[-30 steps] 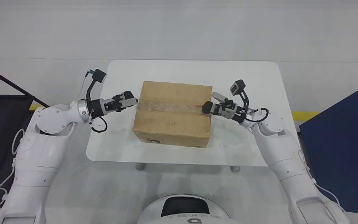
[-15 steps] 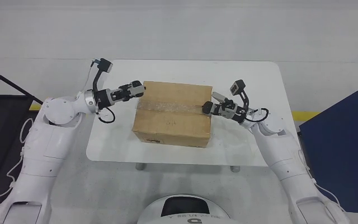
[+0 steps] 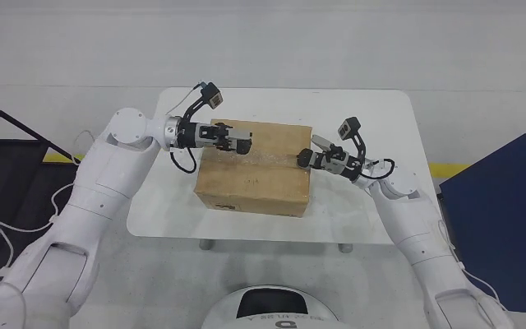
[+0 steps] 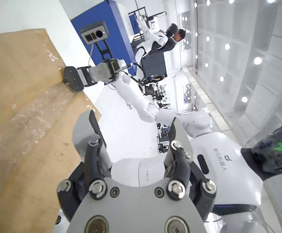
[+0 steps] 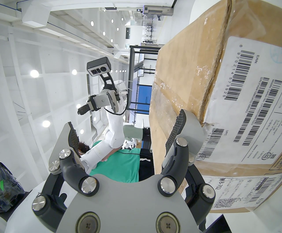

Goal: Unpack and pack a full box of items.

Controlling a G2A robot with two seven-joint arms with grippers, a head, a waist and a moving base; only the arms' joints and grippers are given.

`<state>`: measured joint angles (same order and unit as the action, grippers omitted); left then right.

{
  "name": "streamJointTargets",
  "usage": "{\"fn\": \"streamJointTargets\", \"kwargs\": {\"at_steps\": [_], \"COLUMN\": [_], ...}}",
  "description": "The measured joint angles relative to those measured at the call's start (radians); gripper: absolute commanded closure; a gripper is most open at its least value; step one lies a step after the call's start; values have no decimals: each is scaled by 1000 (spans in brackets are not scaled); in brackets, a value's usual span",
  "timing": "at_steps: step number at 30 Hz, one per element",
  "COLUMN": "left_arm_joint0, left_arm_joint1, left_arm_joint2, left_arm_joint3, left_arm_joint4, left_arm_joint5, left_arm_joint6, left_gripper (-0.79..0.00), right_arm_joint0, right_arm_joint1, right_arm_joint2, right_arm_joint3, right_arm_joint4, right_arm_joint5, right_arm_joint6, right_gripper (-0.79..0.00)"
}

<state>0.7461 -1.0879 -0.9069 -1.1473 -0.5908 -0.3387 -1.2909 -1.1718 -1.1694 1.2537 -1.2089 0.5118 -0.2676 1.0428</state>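
Hovering at the sealed box [image 3: 255, 177], the left gripper [image 3: 244, 143] and right gripper [image 3: 301, 158] both gape empty, and a snag on the tape [image 3: 265, 154] could drag it off the table [image 3: 370, 123].

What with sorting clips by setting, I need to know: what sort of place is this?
Probably a robotics lab or test hall: a yellow line marks the floor, rows of round ceiling lights run overhead, and what looks like another white robot stands in the background.

Robotics lab, big open hall. High white panelled ceiling [image 4: 242, 44] with rows of round lamps, tall blue partition panel [image 4: 105, 8], another white humanoid robot [image 4: 151, 38] at a far bench.
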Motion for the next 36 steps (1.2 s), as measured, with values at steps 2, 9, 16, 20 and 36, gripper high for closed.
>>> {"fn": "streamJointTargets", "kwargs": {"at_steps": [2,9,16,20,36], "left_arm_joint0": [-5,-4,-13,-60,-185], "left_arm_joint1": [-7,-6,-17,-42,-190], "left_arm_joint2": [19,17,35,77,278], "left_arm_joint3": [21,17,-54,-44,308], "left_arm_joint4": [10,8,31,10,-112], "left_arm_joint5": [-6,-5,28,52,111], "left_arm_joint6": [27,23,57,48,18], "left_gripper": [-785,-785,-662,-323,0], "right_arm_joint0": [0,0,0,0,0], "right_arm_joint1": [0,0,0,0,0], "right_arm_joint2": [0,0,0,0,0], "right_arm_joint3": [0,0,0,0,0], "right_arm_joint4": [0,0,0,0,0], "right_arm_joint5": [0,0,0,0,0], "right_arm_joint6": [0,0,0,0,0], "right_gripper": [-785,-785,-785,-785,-785]}}
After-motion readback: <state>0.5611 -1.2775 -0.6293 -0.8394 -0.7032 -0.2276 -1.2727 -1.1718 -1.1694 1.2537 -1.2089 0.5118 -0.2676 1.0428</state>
